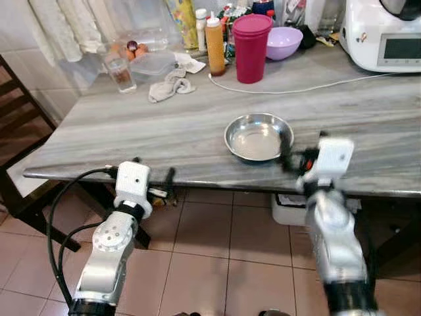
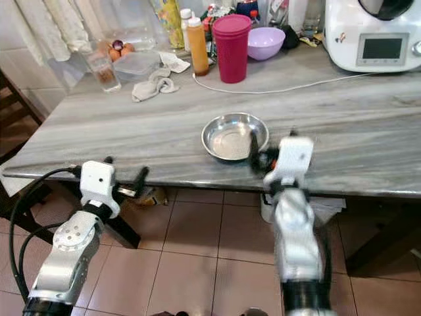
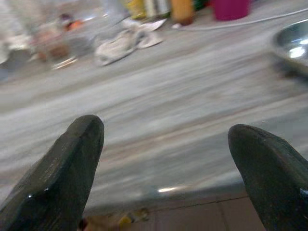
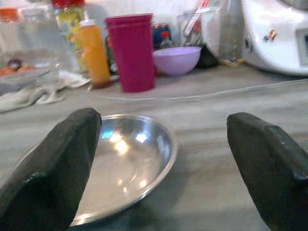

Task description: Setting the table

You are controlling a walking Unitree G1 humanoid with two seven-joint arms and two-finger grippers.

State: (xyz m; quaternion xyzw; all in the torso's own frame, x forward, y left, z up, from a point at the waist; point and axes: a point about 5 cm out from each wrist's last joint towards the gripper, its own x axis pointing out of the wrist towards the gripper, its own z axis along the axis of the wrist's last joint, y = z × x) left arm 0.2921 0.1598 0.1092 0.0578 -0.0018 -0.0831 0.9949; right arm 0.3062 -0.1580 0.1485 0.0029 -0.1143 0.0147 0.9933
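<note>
A shallow steel bowl [image 1: 258, 137] sits near the front edge of the grey marble table [image 1: 151, 125]. My right gripper [image 1: 304, 145] is open at the bowl's right side, just above the table's front edge. One of its fingers [image 4: 53, 163] reaches over the bowl's rim [image 4: 144, 144] and the other stands over bare tabletop. My left gripper [image 1: 153, 168] is open at the table's front edge on the left, apart from the bowl, with nothing between its fingers [image 3: 62, 173].
At the back stand a magenta tumbler [image 1: 251, 46], a purple bowl [image 1: 284, 41], an orange bottle [image 1: 215, 46], a white appliance [image 1: 385, 33] with its cable [image 1: 289, 89], a crumpled cloth [image 1: 171, 83] and a glass [image 1: 121, 70]. A dark chair [image 1: 16, 131] stands left.
</note>
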